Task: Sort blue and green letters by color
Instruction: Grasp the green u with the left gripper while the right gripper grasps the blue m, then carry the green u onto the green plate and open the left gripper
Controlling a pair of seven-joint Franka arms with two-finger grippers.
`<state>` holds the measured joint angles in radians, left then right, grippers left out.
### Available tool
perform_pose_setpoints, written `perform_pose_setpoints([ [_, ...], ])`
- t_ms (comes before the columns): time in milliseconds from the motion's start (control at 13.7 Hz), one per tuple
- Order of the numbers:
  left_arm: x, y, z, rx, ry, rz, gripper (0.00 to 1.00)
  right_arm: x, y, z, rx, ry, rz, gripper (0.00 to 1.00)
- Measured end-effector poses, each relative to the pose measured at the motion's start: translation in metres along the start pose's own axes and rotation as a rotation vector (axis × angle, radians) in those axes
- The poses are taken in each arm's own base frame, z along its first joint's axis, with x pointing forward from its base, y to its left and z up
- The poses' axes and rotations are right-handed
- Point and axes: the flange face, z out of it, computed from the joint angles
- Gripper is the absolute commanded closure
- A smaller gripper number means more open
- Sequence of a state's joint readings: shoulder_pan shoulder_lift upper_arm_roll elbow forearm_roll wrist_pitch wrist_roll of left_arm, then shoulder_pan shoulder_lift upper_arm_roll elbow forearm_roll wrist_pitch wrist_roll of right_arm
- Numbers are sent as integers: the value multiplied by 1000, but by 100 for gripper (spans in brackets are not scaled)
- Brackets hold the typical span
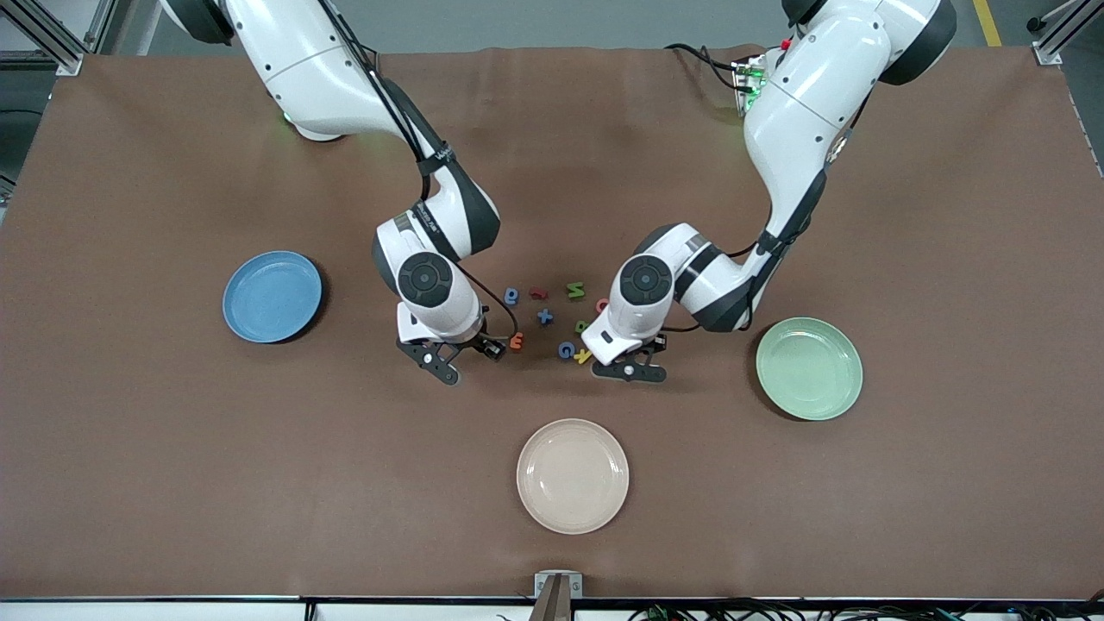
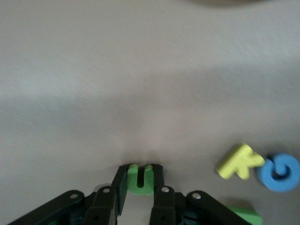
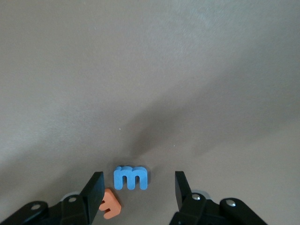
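My left gripper (image 2: 139, 177) is shut on a green letter u (image 2: 140, 180), down at the tabletop; in the front view this gripper (image 1: 632, 371) covers it. A yellow letter (image 2: 239, 161) and a blue G (image 2: 280, 172) lie close beside it. My right gripper (image 3: 138, 187) is open, its fingers either side of a blue letter m (image 3: 131, 178) with a gap on each side. An orange letter (image 3: 108, 203) lies against one finger. The right gripper (image 1: 461, 360) is low over the table. More blue (image 1: 511, 296) and green (image 1: 575, 290) letters lie between the two grippers.
A blue plate (image 1: 272, 296) sits toward the right arm's end and a green plate (image 1: 808, 368) toward the left arm's end. A beige plate (image 1: 573, 475) is nearer the front camera. Red letters (image 1: 539, 293) lie among the pile.
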<state>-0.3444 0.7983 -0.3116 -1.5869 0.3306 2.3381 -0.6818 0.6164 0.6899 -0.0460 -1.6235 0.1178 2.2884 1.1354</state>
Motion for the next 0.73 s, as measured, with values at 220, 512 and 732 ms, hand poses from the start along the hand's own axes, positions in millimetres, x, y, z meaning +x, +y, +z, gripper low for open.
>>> perform_pose_setpoints([
  [220, 30, -48, -30, -3, 44, -69, 100, 0, -2, 13, 7, 6, -1, 31],
  [512, 50, -147, -79, 41, 63, -72, 100, -8, -5, 31, 11, 12, -15, 31],
  [732, 51, -230, -79, 66, 31, -71, 100, -15, -7, 39, 7, 12, -26, 31],
])
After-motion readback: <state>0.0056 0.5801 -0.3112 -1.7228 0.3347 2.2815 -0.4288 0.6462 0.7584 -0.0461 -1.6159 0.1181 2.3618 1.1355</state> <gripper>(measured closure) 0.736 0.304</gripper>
